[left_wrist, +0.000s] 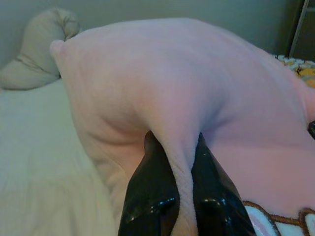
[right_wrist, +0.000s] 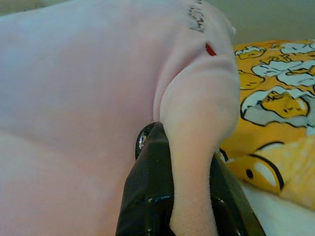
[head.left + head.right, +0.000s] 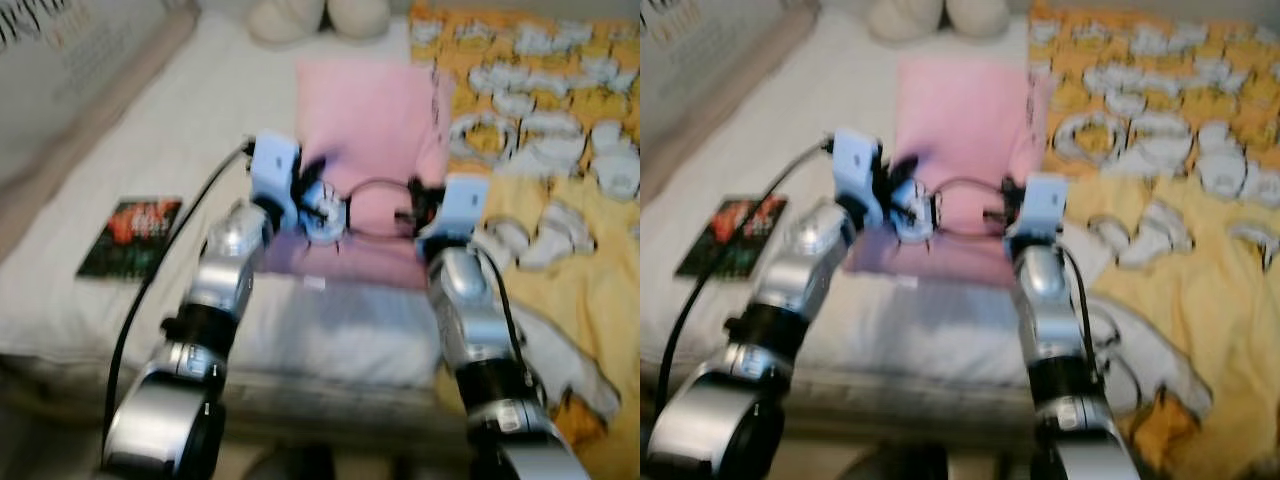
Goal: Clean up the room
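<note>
A robot is standing at the foot of a bed [image 3: 150, 180] covered with a white sheet, looking down at it. The head views are blurred.

A pink pillow [image 3: 370, 150] is being held up over the bed by both grippers, its near edge toward the robot. Both silver arms are reaching forward to the pillow's left and right sides.

The left gripper [image 1: 183, 206] is pinching the pillow's left side edge. In the left wrist view a fold of pink fabric is running between the two black fingers [image 1: 152, 196], which are pressed close against it.

The right gripper [image 2: 192, 206] is pinching the right side edge the same way. A thick roll of pink fabric is sitting between its fingers [image 2: 147, 191], squeezed from both sides.

A yellow blanket [image 3: 580, 260] printed with white cartoon figures is covering the right side of the bed, next to the pillow's right edge.

A book [image 3: 130, 238] with a dark red and green cover is lying flat on the sheet to the left, well apart from the pillow.

Two pale cushions [image 3: 318, 18] are resting at the far end of the bed, beyond the pillow.
</note>
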`<state>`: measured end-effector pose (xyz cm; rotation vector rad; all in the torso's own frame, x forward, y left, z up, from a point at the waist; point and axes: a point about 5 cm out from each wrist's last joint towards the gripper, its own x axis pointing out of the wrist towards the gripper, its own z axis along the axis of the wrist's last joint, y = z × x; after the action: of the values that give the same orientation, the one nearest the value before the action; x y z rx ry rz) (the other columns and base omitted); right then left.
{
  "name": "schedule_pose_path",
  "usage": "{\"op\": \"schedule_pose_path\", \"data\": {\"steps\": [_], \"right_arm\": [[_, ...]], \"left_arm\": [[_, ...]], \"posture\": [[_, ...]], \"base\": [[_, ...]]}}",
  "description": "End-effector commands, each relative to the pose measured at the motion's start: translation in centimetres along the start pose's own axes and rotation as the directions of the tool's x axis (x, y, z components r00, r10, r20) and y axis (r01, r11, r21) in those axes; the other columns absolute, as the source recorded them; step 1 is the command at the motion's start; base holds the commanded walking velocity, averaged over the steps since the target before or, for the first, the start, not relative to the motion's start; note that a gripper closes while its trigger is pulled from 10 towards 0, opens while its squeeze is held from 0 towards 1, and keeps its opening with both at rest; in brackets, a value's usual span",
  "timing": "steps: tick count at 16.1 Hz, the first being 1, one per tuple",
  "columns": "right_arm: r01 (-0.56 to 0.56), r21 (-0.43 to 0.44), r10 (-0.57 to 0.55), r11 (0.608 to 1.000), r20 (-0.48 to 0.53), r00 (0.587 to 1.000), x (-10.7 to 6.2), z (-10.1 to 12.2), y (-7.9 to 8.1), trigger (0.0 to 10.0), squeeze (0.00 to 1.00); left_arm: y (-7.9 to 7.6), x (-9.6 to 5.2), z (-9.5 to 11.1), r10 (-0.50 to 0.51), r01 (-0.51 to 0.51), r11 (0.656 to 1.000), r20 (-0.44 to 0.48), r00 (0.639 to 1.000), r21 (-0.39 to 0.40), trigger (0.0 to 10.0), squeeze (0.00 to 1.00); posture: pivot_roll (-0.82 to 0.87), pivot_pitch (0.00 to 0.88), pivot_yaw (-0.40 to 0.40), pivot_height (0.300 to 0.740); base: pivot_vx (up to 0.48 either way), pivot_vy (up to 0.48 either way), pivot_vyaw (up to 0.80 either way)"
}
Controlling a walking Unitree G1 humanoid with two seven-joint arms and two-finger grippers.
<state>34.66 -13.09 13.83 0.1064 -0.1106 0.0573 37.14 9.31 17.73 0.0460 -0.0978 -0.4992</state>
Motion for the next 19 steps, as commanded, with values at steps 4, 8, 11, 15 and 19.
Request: {"op": "schedule_pose_path", "data": {"steps": [4,8,11,15,19], "right_arm": [[0.085,-0.027,-0.086,0.996,-0.02,0.996,-0.6,-0.5,-2.5,10.0,0.0],[0.085,-0.033,-0.086,0.996,-0.027,0.996,-0.8,-0.7,-2.6,10.0,0.0],[0.077,-0.037,-0.078,0.996,-0.029,0.997,-0.8,-0.7,-2.6,10.0,0.0],[0.069,-0.044,-0.07,0.997,-0.038,0.997,-0.9,-0.9,-2.6,10.0,0.0],[0.059,-0.049,-0.062,0.997,-0.052,0.997,-1.0,-1.2,-2.7,10.0,0.0]], "left_arm": [[1.4,0.2,1.0,0.096,-0.096,0.995,0.029,0.995,0.004,10.0,0.0],[1.7,0.2,1.2,0.113,-0.113,0.994,0.032,0.993,0.003,10.0,0.0],[2.1,0.2,1.1,0.154,-0.154,0.988,0.023,0.988,-0.017,10.0,0.0],[2.3,0.2,0.7,0.176,-0.176,0.984,-0.001,0.984,-0.004,10.0,0.0],[2.7,-0.2,-0.1,0.209,-0.21,0.977,-0.032,0.977,-0.022,10.0,0.0]], "posture": [[-0.21,0.0,0.122,0.736],[-0.2,0.0,0.124,0.736],[-0.2,0.0,0.121,0.736],[-0.2,0.0,0.11,0.736],[-0.19,0.0,0.107,0.736]], "base": [[0.0,0.48,0.0],[0.0,0.478,0.0],[0.0,0.48,0.0],[0.0,0.478,0.0],[0.0,0.476,0.0]]}}
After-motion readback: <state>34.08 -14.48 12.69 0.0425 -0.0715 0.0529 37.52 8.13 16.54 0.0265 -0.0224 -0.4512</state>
